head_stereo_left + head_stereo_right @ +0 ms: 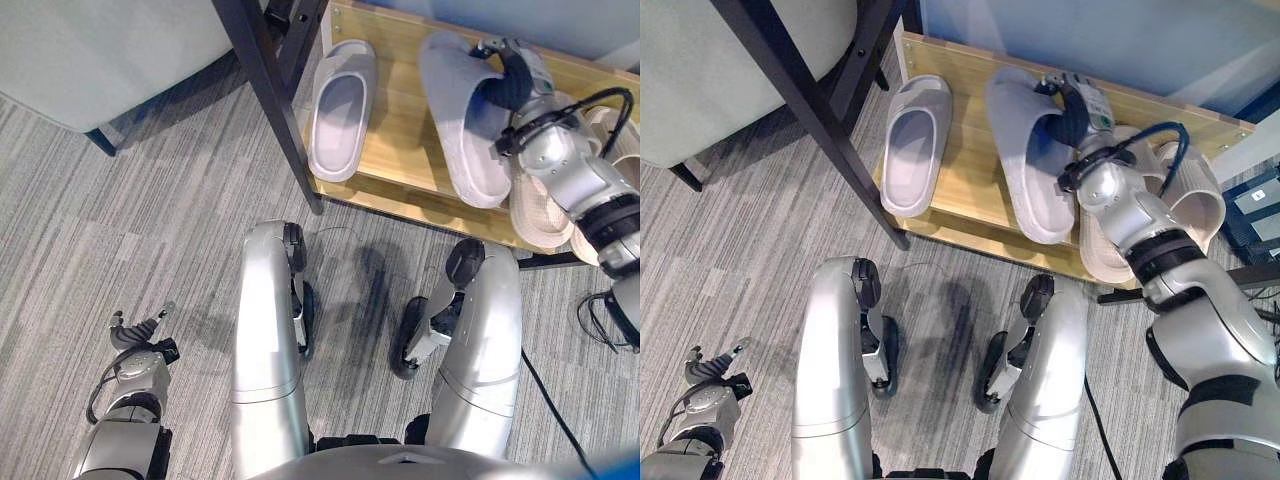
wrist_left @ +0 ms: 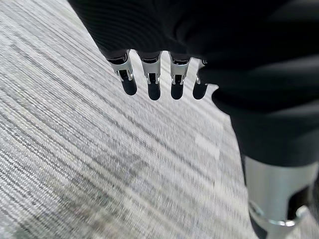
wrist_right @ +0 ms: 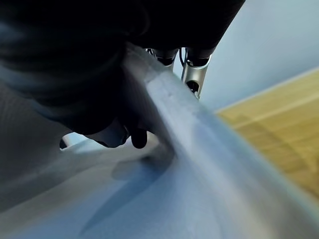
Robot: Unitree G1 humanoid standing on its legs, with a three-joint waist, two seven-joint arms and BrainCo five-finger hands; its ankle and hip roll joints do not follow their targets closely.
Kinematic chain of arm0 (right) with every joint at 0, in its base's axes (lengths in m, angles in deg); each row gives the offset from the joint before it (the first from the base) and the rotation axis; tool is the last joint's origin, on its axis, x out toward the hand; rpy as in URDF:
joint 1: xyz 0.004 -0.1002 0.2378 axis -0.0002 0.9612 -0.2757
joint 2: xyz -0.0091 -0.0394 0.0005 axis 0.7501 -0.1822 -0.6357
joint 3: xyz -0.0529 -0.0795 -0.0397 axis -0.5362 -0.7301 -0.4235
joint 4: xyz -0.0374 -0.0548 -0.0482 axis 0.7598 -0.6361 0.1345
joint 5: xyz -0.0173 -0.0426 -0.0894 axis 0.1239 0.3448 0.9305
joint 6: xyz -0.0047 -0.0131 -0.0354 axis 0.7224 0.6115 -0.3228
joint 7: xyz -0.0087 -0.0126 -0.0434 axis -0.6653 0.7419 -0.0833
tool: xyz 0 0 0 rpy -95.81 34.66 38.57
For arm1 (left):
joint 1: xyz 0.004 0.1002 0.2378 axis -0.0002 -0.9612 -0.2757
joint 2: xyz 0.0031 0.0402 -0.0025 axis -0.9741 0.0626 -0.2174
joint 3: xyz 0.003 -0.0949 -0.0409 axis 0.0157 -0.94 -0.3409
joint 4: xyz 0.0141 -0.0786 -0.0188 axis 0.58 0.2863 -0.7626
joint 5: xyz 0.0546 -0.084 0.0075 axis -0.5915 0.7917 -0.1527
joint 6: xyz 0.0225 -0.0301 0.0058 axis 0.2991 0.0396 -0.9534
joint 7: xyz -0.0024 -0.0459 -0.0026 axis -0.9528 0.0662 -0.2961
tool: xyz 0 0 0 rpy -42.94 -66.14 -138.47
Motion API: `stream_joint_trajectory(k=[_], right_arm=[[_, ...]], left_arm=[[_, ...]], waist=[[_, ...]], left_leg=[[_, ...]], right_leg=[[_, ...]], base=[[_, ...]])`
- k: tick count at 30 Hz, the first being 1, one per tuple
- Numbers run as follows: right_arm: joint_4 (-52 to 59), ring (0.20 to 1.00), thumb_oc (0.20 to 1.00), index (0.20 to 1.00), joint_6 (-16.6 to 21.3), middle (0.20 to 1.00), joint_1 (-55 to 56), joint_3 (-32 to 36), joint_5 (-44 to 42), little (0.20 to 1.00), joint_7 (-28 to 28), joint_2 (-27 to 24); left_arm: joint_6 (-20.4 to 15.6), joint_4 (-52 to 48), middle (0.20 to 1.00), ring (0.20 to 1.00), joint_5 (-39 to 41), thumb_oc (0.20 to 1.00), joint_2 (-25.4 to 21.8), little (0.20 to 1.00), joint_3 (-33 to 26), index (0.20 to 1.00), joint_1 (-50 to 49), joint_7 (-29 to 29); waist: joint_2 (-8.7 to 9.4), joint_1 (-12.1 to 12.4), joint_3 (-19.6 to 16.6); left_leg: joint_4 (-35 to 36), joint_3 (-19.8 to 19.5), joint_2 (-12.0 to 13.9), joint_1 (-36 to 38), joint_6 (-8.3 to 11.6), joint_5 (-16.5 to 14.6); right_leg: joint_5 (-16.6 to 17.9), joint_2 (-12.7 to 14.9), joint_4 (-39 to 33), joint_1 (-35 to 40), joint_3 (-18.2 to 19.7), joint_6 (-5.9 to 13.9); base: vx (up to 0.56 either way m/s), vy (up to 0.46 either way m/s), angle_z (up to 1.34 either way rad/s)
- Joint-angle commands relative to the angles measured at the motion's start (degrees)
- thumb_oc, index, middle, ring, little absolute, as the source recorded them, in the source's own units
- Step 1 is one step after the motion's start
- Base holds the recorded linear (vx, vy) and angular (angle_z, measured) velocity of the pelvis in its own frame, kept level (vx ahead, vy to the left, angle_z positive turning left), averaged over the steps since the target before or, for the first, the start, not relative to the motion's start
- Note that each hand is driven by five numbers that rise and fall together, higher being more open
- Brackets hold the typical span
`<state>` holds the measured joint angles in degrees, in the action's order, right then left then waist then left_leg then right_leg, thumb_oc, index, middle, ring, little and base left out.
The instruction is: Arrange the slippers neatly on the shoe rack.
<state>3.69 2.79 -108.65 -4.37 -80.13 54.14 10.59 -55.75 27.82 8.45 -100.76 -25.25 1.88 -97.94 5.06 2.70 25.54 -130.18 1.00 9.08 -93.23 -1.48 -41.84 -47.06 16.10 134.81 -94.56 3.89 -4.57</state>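
Note:
One grey slipper lies on the wooden shoe rack [image 1: 400,185] and another is held above it. The left one [image 1: 340,110] rests flat with its toe toward the wall. My right hand [image 1: 512,78] is shut on the strap of the right grey slipper [image 1: 455,125], which is in the air above the shelf. In the right wrist view the fingers [image 3: 194,74] hook over the strap's edge [image 3: 169,114] and the thumb sits beneath it. A pair of beige slippers [image 1: 1195,200] lies further right, partly under my forearm. My left hand [image 1: 140,335] hangs low over the carpet, open and holding nothing, its fingers [image 2: 152,82] straight.
A black metal frame leg [image 1: 270,90] slants down past the rack's left end, with a pale grey seat [image 1: 100,50] behind it. Striped grey carpet [image 1: 150,220] lies before the rack. A dark box [image 1: 1255,205] stands at the far right.

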Motion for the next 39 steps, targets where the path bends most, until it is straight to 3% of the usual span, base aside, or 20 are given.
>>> stream_joint_trajectory(k=[1, 5, 9, 19, 20, 21, 31, 39], right_arm=[[-0.36, 0.200, 0.200, 0.200, 0.38, 0.200, -6.24, -0.27, 0.88, 0.200, -1.34, 0.65], [-6.24, 0.200, 0.200, 0.200, -0.69, 0.200, -9.71, -3.11, 2.04, 0.200, -0.23, 4.15], [-14.21, 0.200, 0.200, 0.200, -1.42, 0.200, -11.83, -3.88, 1.93, 0.200, -0.22, 6.92], [-22.88, 0.200, 0.200, 0.200, -1.28, 0.200, -14.99, -3.22, 0.27, 0.200, 0.09, 8.95], [-24.41, 0.680, 0.680, 0.680, -1.21, 0.680, -15.42, -2.24, -1.32, 0.680, -0.32, 9.38], [-24.24, 1.000, 1.000, 1.000, -1.17, 1.000, -15.34, -1.79, -2.15, 1.000, -0.29, 9.71], [-21.80, 1.000, 1.000, 1.000, 0.06, 1.000, -14.57, 0.04, -4.94, 1.000, -1.11, 10.02], [-12.89, 1.000, 1.000, 1.000, 0.30, 1.000, -11.20, 2.16, -5.15, 1.000, -1.50, 7.54]], left_arm=[[-1.23, 2.47, 1.000, 1.000, 3.16, 1.000, -1.77, 1.000, -0.33, 1.000, 0.40, -0.78], [-0.96, 3.62, 1.000, 1.000, 6.66, 1.000, -2.36, 1.000, -1.04, 1.000, 0.76, 1.08], [-1.57, 2.12, 1.000, 1.000, 5.22, 1.000, -4.33, 1.000, 1.35, 1.000, 2.28, 1.71], [-0.82, 5.35, 1.000, 1.000, 2.02, 1.000, -5.51, 1.000, 3.69, 1.000, 2.66, 3.29], [-0.71, 5.28, 1.000, 1.000, 1.67, 1.000, -4.73, 1.000, 4.59, 1.000, 2.39, 3.51], [-0.69, 5.13, 1.000, 1.000, 1.66, 1.000, -4.39, 1.000, 4.78, 1.000, 1.97, 3.70], [0.31, 7.00, 1.000, 1.000, -2.30, 1.000, -3.29, 1.000, 6.23, 1.000, 1.23, 2.67], [1.94, 7.56, 1.000, 1.000, -4.31, 1.000, -2.35, 1.000, 6.06, 1.000, 1.58, 3.46]], waist=[[0.52, 2.94, 0.46], [0.54, 3.46, 1.03], [0.09, 3.92, 2.11], [-0.64, 4.34, 1.95], [-0.87, 4.56, 2.07], [-0.85, 4.53, 2.05], [-0.87, 4.30, 2.00], [-0.31, 3.05, 1.77]], left_leg=[[7.36, -11.81, -1.00, 3.27, 2.64, 0.88], [6.46, -12.16, -1.16, 3.27, 2.80, 0.56], [5.40, -12.43, -1.36, 3.27, 2.88, 0.09], [4.27, -12.63, -2.01, 3.27, 3.08, -0.20], [4.05, -12.58, -2.16, 3.27, 3.18, -0.11], [3.92, -12.52, -2.25, 3.27, 3.22, -0.15], [3.39, -12.43, -2.13, 3.27, 3.36, 0.06], [2.65, -13.20, -2.26, 3.27, 3.66, 0.11]], right_leg=[[3.42, 1.00, -1.32, 5.31, 9.67, 1.62], [3.47, 1.12, -0.56, 5.43, 10.18, 1.76], [3.40, 1.10, 0.59, 5.90, 11.01, 1.78], [3.60, 1.37, 2.13, 6.47, 12.37, 1.89], [3.55, 1.40, 2.58, 6.75, 12.63, 1.77], [3.53, 1.37, 2.81, 6.86, 12.68, 1.69], [3.60, 1.41, 3.23, 6.72, 13.13, 1.38], [4.09, 0.86, 3.26, 7.23, 13.66, 1.69]], base=[[0.04, -0.010, 0.00], [0.02, -0.003, 0.01], [0.01, -0.003, 0.01], [0.02, 0.006, 0.01], [0.01, 0.005, 0.07], [0.01, 0.013, 0.07], [-0.01, 0.022, 0.00], [-0.02, 0.023, -0.01]])
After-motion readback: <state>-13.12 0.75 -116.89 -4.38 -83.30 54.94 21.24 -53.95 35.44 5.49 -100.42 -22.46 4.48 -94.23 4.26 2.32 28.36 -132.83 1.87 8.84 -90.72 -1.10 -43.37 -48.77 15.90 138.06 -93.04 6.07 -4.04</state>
